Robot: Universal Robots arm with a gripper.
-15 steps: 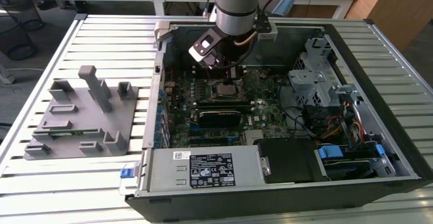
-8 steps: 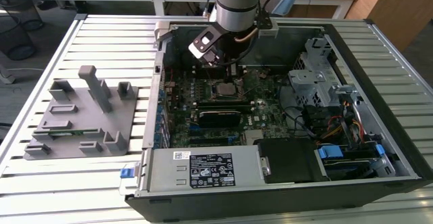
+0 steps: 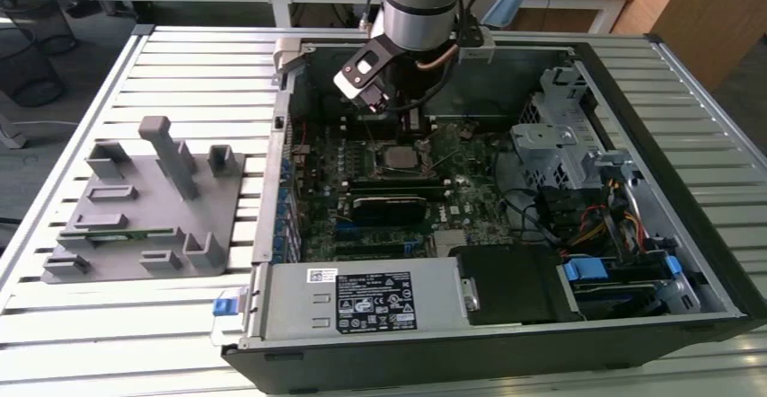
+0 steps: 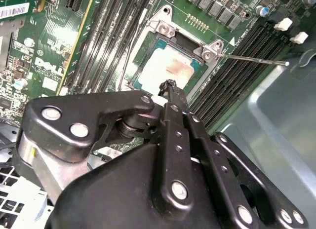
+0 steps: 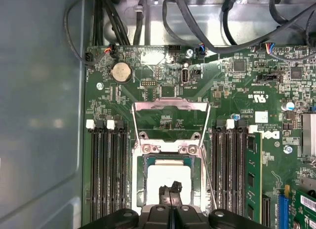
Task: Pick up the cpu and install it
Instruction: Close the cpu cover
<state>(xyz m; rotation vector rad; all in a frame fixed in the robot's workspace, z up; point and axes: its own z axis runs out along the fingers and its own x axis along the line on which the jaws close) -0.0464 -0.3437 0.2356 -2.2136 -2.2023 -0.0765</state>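
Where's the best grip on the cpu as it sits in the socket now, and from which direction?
Two opposite edges of the silver lid, straight down from above. The cpu lies flat in the socket, whose frame hems its rim, so probably only the raised lid offers purchase. The load plate is swung open, leaving the top free. The gripper hangs shut over it.

The cpu (image 4: pixel 170 66) has a bright, smooth metal lid. The gripper (image 4: pixel 170 85) is matt black, its screws shiny metal. The slatted surface (image 3: pixel 180 69) looks like pale brushed metal; the grey fixture (image 3: pixel 144 208) is matt plastic.
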